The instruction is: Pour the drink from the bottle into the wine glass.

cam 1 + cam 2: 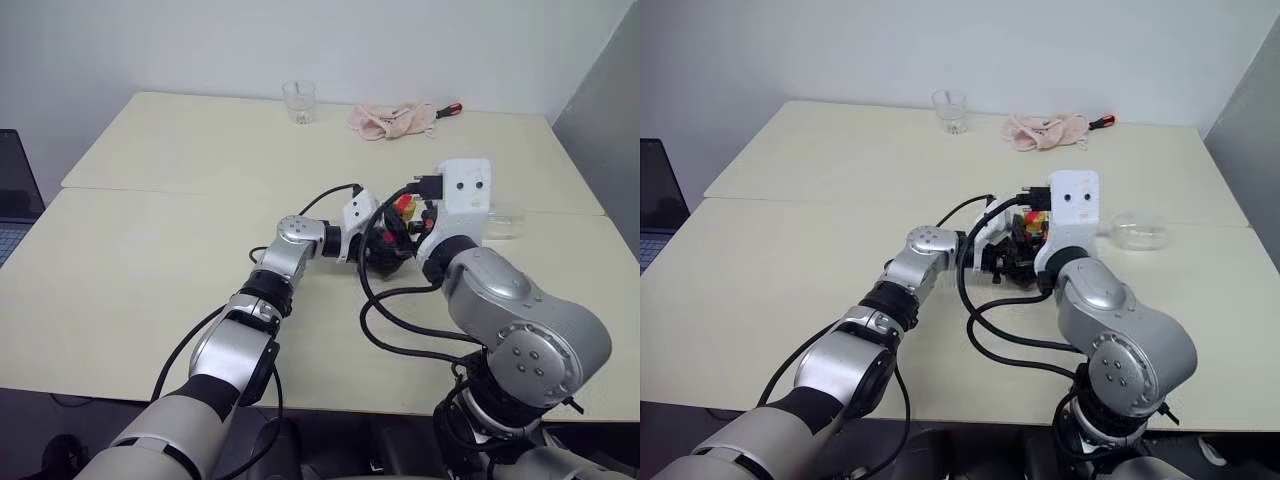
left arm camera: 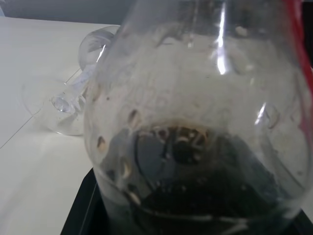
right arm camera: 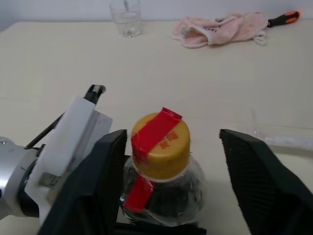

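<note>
The bottle [image 3: 161, 169] stands upright mid-table, clamped at its body by the left gripper [image 1: 1005, 258]. The right gripper [image 3: 171, 169] straddles the yellow cap [image 3: 160, 146], fingers apart, not touching. The wine glass [image 1: 1137, 232] lies on its side nearby.

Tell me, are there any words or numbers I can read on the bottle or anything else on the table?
Red strip across the yellow cap of the bottle: the cap beside it carries small marks, too small and blurred to read.
Nothing readable on the small glass, the pink cloth or the table.
</note>
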You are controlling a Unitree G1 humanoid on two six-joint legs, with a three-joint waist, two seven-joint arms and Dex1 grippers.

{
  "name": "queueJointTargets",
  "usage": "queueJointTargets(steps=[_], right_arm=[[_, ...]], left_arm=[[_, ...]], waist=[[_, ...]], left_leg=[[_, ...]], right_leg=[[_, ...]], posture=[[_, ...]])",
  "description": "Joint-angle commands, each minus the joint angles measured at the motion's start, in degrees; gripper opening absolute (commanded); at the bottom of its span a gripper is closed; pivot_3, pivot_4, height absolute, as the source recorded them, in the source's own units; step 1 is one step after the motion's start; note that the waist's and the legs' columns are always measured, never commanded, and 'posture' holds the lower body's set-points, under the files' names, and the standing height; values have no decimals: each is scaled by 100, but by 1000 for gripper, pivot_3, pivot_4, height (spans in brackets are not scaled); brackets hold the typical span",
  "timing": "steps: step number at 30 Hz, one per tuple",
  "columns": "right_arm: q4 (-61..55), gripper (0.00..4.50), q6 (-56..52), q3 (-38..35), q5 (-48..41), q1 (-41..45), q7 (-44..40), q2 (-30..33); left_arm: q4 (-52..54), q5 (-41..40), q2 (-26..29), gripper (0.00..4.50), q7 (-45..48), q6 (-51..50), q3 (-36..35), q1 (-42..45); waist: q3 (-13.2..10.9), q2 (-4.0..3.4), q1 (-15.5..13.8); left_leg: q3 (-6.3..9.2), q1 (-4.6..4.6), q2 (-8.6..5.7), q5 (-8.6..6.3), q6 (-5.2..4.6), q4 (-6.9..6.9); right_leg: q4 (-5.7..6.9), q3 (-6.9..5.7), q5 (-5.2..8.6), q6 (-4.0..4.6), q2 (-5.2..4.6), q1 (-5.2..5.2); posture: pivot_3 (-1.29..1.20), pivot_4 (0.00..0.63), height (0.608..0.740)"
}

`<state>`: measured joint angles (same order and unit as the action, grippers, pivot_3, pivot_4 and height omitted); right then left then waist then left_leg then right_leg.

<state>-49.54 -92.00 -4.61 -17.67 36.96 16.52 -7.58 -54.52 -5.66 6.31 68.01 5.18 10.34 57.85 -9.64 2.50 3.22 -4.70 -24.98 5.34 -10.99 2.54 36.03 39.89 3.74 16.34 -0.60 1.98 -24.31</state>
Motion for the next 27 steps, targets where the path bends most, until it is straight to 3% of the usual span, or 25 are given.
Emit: queueJointTargets(steps=[1,3,10,12,19,22,25,27], right_arm=[[-58,1859,-50,-88,69,340,-78,-420],[-44,1237,-50,-101,110,365,-109,-405],[-61,1241,-50,-158,211,476,-253,-269],[-79,1241,-49,-350,95,515,-577,30],[474,1240,726,-1260,-1216,508,-3054,1754],[914,1241,1143,-1039,-1586,404,-3935,2563],[1942,1241,2285,-540,-1941,413,-5814,3509],[2498,1241,2927,-310,-1975,442,-6563,3785]], left_arm=[[239,-58,-11,1977,-40,104,-135,116],[237,-48,-7,1975,-57,112,-142,114],[242,-37,-3,1647,-91,130,-144,86],[252,-33,-8,1566,-99,121,-149,80],[360,-19,-37,1523,-82,32,-183,53],[420,-12,-47,1472,-70,9,-180,21],[606,-40,-36,1390,-37,-65,-175,-68],[675,-43,-27,1343,-36,-98,-183,-105]], waist=[[0,0,0],[0,0,0],[0,0,0],[0,0,-1],[-1,0,-14],[-2,-2,-9],[-7,-8,1],[-7,-8,13]], left_leg=[[1,0,1,0,0,0],[2,0,1,0,0,-1],[1,0,0,0,0,0],[1,0,0,0,0,0],[-4,0,-9,-1,-1,1],[-3,0,-11,-1,-2,-2],[1,2,-14,-2,-4,-4],[1,7,-22,-4,-7,-3]], right_leg=[[0,0,0,0,0,0],[0,0,0,0,0,0],[0,-1,0,0,0,0],[0,-1,0,0,0,0],[-7,-15,0,-1,-4,5],[-8,-13,0,-1,-5,5],[-9,-11,1,-2,-1,5],[-8,-5,1,-3,-1,6]], posture=[[0,150,740],[0,150,740],[0,150,740],[0,150,740],[0,150,740],[0,150,740],[0,150,740],[0,150,740]])
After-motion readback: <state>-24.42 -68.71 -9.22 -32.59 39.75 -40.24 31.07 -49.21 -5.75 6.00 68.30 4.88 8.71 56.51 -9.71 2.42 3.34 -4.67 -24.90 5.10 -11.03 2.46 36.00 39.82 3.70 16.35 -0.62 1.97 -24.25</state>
